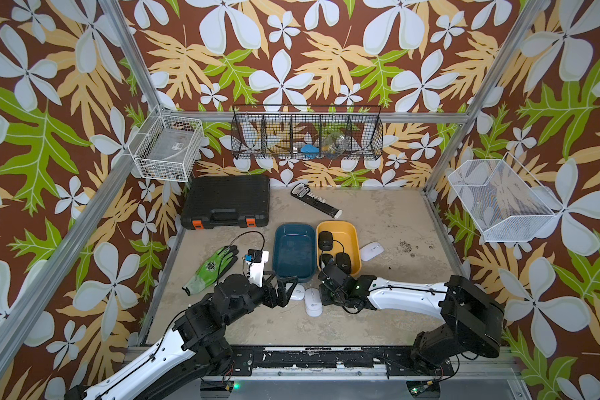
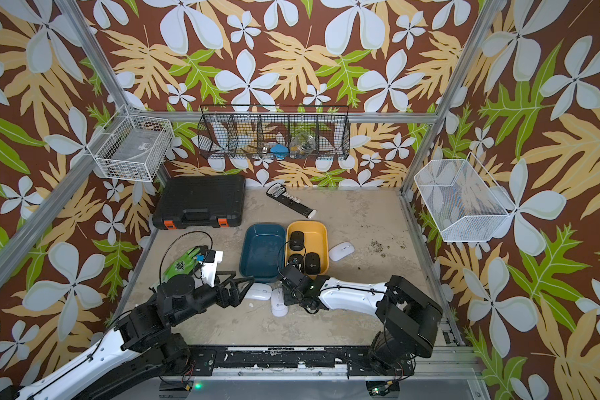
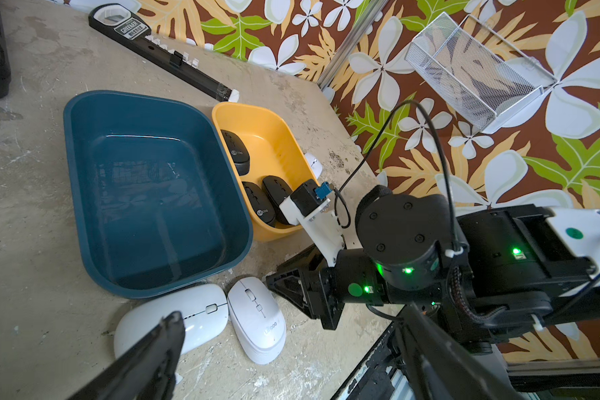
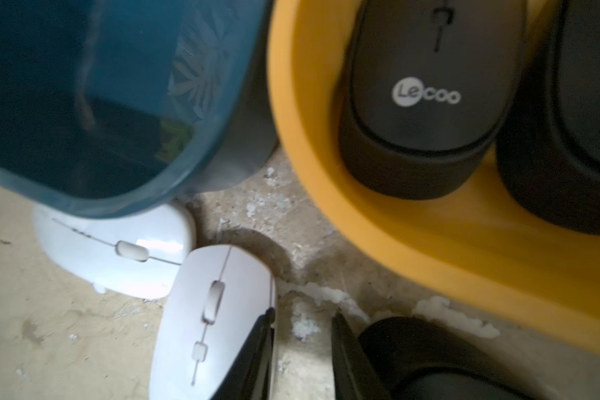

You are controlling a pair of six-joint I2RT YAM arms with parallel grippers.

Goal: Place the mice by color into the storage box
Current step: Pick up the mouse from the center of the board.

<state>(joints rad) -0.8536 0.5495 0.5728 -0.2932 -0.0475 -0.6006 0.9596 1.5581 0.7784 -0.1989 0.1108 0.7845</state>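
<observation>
left gripper [image 3: 290,310] spread at a white mouse [image 3: 201,311], right gripper [image 4: 303,329] part-open beside another

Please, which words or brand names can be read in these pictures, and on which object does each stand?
"Lecoo": black mouse in the yellow tray.
"Lecoo": white mouse on the table, faint.
"GREENER": long black strip at the back; its second line is too blurred.
Label inside the white wire basket: too small.
</observation>
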